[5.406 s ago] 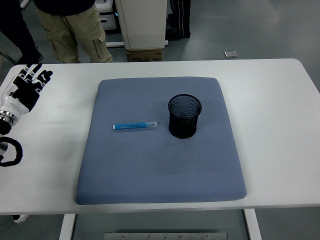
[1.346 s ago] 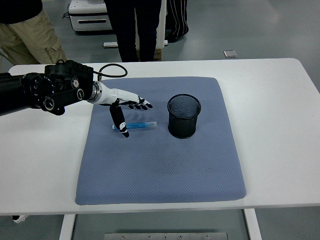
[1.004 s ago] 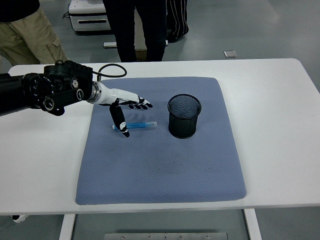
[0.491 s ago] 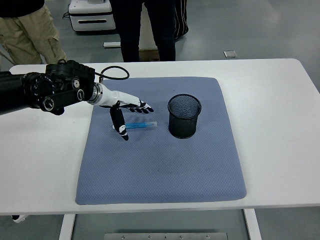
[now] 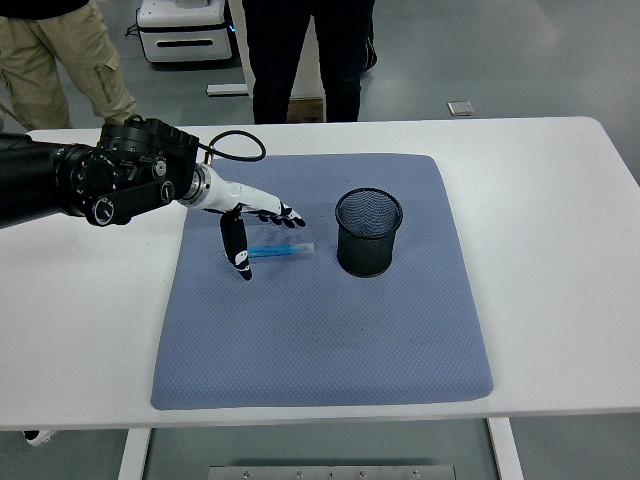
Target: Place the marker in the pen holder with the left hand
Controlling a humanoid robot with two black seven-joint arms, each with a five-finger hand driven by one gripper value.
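My left hand (image 5: 248, 222): over blue mat (image 5: 320, 340), left-centre, fingers spread wide, holding nothing; thumb pointing down just by marker's left end. Blue marker (image 5: 280, 250): flat on mat, lengthwise left-right, mid-left. Black mesh pen holder (image 5: 368, 232): upright on mat, just right of marker. Mat on white table (image 5: 560, 250). Persons' legs (image 5: 300, 50) at far edge.

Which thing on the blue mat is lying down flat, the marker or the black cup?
The blue marker lies flat on the mat, just under the left hand. The black mesh pen holder stands upright to its right.
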